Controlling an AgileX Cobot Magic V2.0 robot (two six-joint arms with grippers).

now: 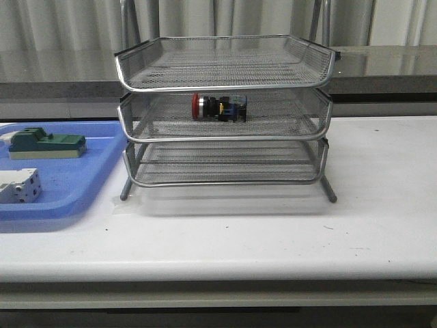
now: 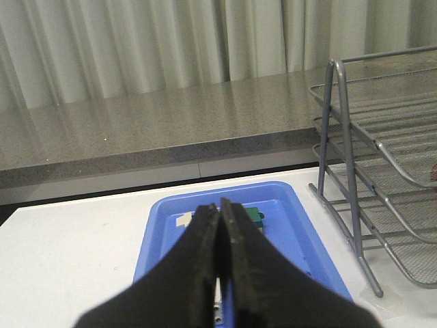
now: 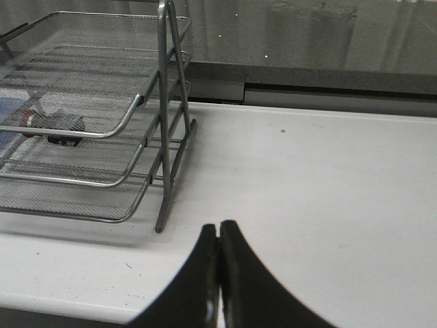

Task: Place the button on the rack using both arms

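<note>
Scanning from the left, we see our left tool (image 2: 218, 225) pinched closed on nothing above the blue tray (image 2: 160, 239). At centre frame the button (image 1: 218, 107) lies on its side in the rack's (image 1: 225, 109) middle tier, so placing looks done; next, we judge, both arms just stay clear. Our right tool (image 3: 218, 249), likewise closed and empty, hovers over bare tabletop (image 3: 328, 178), well apart from the button.

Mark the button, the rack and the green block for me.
button (image 1: 218, 107), front view, on its black body, lying in the middle tray.
rack (image 1: 225, 87), front view, on the top tray's front rim.
green block (image 1: 46, 143), front view, on its green top, in the blue tray.
</note>
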